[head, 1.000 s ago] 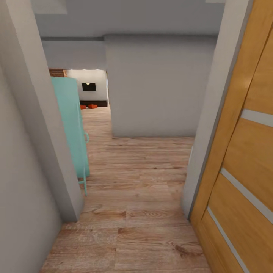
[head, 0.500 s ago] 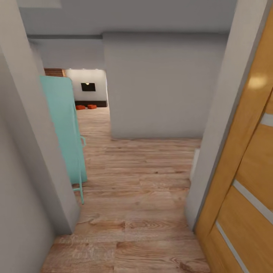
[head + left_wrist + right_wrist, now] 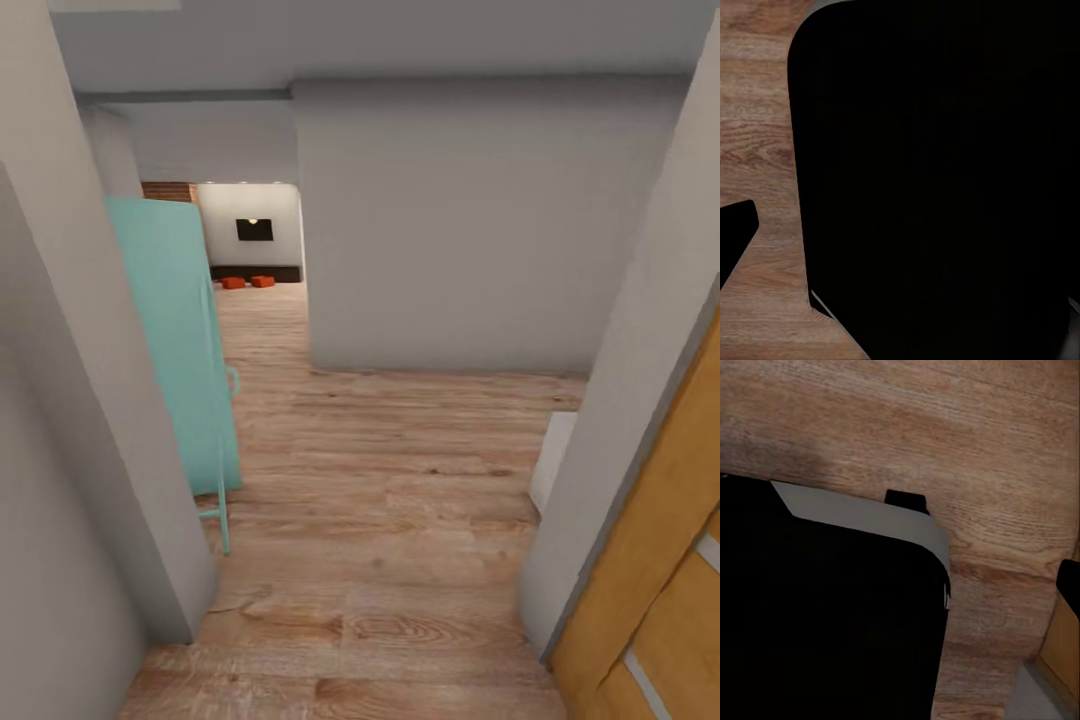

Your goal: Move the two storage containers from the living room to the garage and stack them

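Two storage containers: seen far down the wood-floored hallway, beside a dark cabinet. Orange door: at right. Gripper states: cannot be told.

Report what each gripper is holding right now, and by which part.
Nothing is held. The two storage containers sit far down the hall on the living room floor. Whether either gripper is open cannot be told.

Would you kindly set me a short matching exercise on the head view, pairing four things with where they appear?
Things:
1. two storage containers
2. turquoise panel
3. orange-wood door
4. black TV

Places:
A. near right edge of the view
B. on the far room's white wall
C. on the floor far down the hallway
D. left side, beside the grey wall

Pairs: 1-C, 2-D, 3-A, 4-B
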Tool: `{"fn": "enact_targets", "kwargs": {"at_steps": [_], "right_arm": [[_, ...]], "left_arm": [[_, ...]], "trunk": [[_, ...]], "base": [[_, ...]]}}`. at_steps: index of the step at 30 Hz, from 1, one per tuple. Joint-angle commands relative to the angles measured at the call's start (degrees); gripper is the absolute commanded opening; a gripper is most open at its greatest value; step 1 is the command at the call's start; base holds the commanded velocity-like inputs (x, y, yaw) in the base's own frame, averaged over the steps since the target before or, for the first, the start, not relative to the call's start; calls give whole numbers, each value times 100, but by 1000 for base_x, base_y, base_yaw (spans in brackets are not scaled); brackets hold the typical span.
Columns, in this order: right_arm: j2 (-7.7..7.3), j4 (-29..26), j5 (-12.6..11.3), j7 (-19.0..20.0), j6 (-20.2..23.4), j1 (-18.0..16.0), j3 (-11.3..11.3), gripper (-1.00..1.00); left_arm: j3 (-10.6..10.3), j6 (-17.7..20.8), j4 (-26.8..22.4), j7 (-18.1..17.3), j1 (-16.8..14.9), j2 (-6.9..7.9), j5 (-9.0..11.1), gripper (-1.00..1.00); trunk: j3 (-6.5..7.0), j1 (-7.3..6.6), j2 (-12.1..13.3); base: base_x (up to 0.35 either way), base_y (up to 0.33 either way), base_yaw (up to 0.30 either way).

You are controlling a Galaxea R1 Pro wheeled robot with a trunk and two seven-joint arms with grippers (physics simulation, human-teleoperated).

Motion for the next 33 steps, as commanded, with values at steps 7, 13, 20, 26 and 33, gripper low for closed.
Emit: {"fn": "enact_targets", "kwargs": {"at_steps": [7,13,20,26,33], "right_arm": [[-4,19,-47,-8,-33,-5,48,100],[-4,19,-47,-8,-33,-6,48,100],[-4,19,-47,-8,-41,-6,48,100],[-4,19,-47,-7,-42,-7,48,100],[-4,19,-47,-6,-42,-6,48,100]], "left_arm": [[3,-3,-4,2,-1,-1,6,100],[3,-3,-4,2,-1,-1,7,100],[3,-2,-4,2,-1,-2,7,100],[3,-2,-4,2,-1,-1,7,100],[3,0,-4,2,-1,-1,7,100]], "trunk": [[-5,3,-2],[-5,3,-2],[-5,3,-2],[-5,3,-2],[-5,3,-2]], "base": [[323,0,51],[323,0,3],[323,0,0],[323,0,0],[323,0,0]]}}
